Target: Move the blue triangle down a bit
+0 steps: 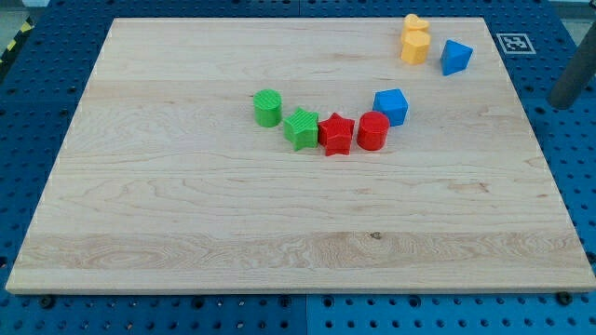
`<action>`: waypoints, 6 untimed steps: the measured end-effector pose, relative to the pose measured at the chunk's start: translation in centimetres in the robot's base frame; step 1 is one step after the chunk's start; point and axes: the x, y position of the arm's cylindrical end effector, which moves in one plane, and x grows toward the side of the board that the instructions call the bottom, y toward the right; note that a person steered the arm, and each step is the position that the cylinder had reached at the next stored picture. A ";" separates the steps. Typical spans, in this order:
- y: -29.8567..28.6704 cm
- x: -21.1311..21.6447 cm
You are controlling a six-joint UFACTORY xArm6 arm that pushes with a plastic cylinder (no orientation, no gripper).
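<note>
The blue triangle (455,57) lies near the board's top right corner, just right of a yellow hexagon block (414,46). A dark rod enters at the view's right edge, and my tip (562,102) sits off the board over the blue pegboard. The tip is to the right of the blue triangle and a little below it, well apart from it. It touches no block.
A yellow heart (415,22) sits just above the yellow hexagon. Near the middle, a curved row runs left to right: green cylinder (267,108), green star (301,128), red star (335,134), red cylinder (372,130), blue cube (392,106). The wooden board (186,233) lies on blue pegboard.
</note>
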 end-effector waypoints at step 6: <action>-12.4 -8.7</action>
